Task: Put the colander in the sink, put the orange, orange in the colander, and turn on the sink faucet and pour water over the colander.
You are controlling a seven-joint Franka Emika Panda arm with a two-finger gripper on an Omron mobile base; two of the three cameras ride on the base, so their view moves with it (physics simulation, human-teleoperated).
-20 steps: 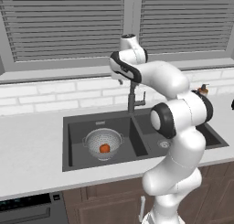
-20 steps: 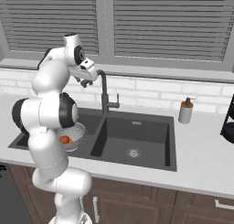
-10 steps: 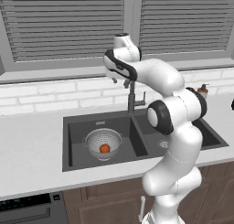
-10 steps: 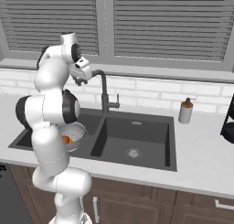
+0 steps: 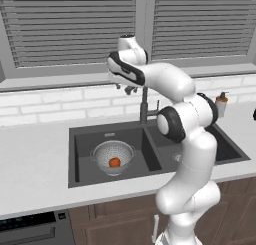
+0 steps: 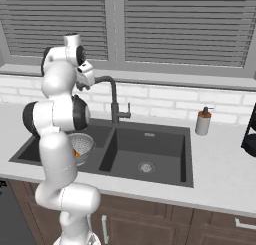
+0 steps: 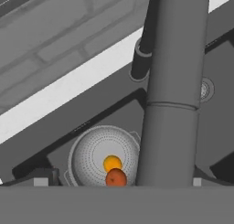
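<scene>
Sitting in one colander (image 7: 104,155) are two oranges (image 7: 113,163); the tool (image 5: 129,88) hangs spread by one faucet (image 6: 113,96).

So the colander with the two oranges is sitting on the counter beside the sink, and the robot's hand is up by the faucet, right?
Not quite: the colander sits inside the sink, in its left basin, as the left base view shows. The two oranges do lie in it, and the gripper is up by the faucet.

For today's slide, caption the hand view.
Faucet spout looms over colander holding two oranges in the sink.
</scene>
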